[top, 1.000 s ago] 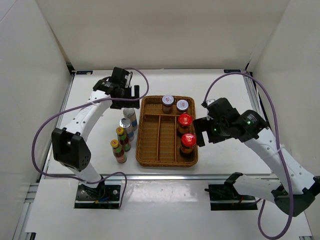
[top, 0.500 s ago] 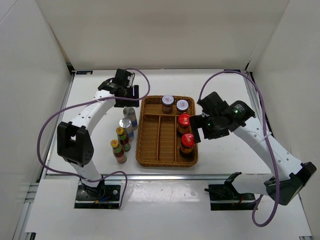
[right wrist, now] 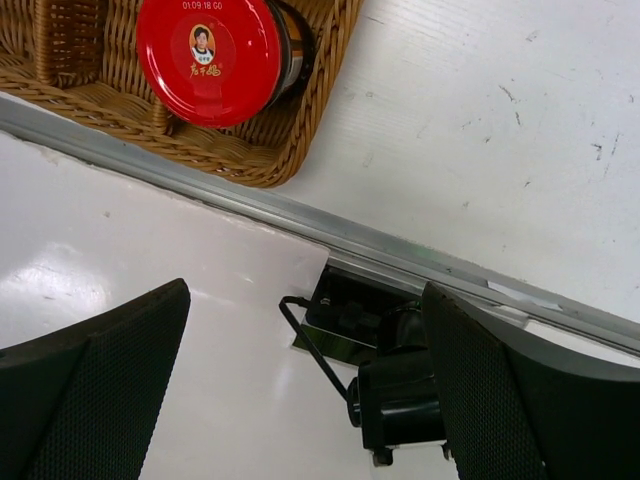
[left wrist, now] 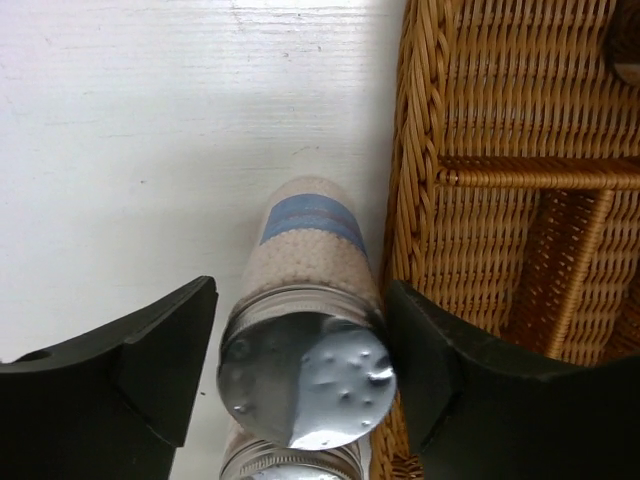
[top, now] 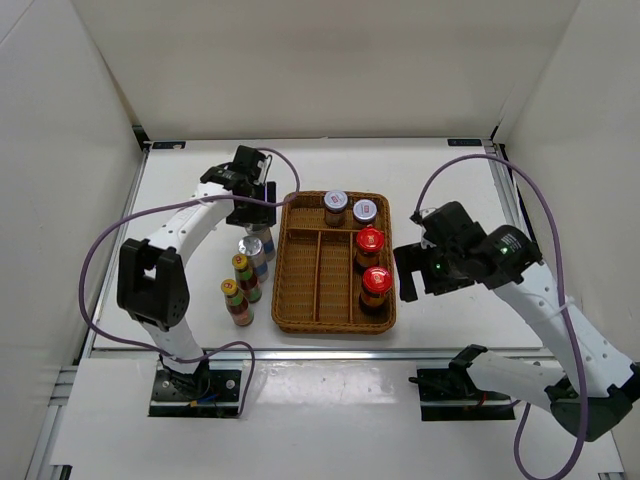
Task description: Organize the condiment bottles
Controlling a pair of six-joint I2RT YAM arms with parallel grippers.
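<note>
**Lift pending: left tool (left wrist: pixel 300 290) straddles silver-topped bottle (left wrist: pixel 312 250)**

Bottle sits directly under the left tool, between the fingers, upright, long axis vertical, cap up at the wrist cam. Fingers are close on both sides of the cap, can't tell if pinching. It stands on the bench (top: pixel 450 200) just beside the wicker tray (left wrist: pixel 402 150) left wall, near the tray's far-left corner. Left arm is nearer. The right tool (right wrist: pixel 305 300) is spread wide, empty, off the tray's near-right corner. Likely straight lift, then right over the wall
</note>
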